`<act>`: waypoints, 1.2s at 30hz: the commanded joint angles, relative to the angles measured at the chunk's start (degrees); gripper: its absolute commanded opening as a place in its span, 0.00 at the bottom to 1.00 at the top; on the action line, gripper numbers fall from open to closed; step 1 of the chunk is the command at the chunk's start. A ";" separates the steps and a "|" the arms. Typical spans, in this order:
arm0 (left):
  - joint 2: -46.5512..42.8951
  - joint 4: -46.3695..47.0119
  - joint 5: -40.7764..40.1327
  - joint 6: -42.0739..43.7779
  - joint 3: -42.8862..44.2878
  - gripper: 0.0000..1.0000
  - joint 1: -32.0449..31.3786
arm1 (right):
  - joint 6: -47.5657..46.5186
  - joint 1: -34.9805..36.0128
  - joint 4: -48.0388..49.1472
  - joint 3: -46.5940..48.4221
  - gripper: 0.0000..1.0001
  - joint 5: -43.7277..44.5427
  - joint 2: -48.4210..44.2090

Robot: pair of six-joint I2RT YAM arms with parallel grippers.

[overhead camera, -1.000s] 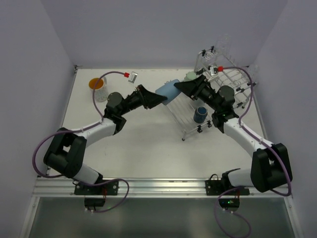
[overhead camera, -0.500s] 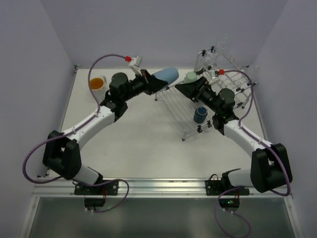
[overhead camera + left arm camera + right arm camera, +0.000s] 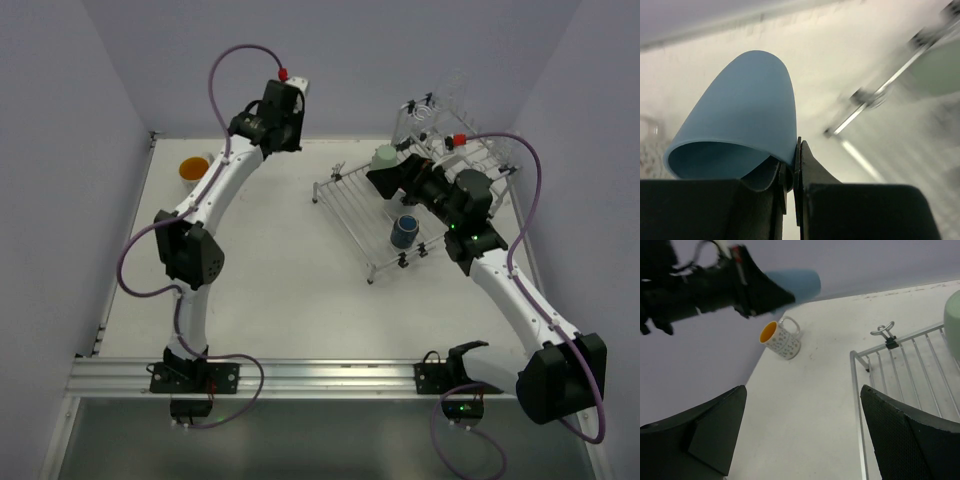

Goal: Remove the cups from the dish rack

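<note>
My left gripper (image 3: 796,145) is shut on the rim of a light blue cup (image 3: 740,115), one finger inside and one outside. The right wrist view shows that cup (image 3: 796,282) held high in front of the back wall. It does not show in the top view, where the left arm (image 3: 268,118) is raised at the back. My right gripper (image 3: 380,178) hangs open and empty over the dish rack's (image 3: 352,205) left end. A pale green cup (image 3: 385,155) and a dark blue cup (image 3: 404,231) stand in the rack.
A white mug with an orange inside (image 3: 193,167) stands near the back left corner, also in the right wrist view (image 3: 781,340). The rack's raised slotted back (image 3: 440,120) stands at the far right. Walls close the table at the back and both sides.
The left gripper shut on the light blue cup and the right gripper opened off it. The left arm then swung the cup back toward the far wall.
</note>
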 commanded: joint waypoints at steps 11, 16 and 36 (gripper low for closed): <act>7.03 -15.49 -12.44 5.84 -11.25 0.00 4.55 | -6.57 -0.08 -6.72 3.69 0.99 1.97 -0.01; 9.05 -15.40 -9.02 6.19 -11.08 0.00 7.45 | -6.13 -0.08 -6.37 3.77 0.99 1.00 0.34; 10.81 -16.37 -3.21 5.66 -8.71 0.13 10.88 | -5.16 -0.08 -5.93 4.30 0.99 -0.05 1.40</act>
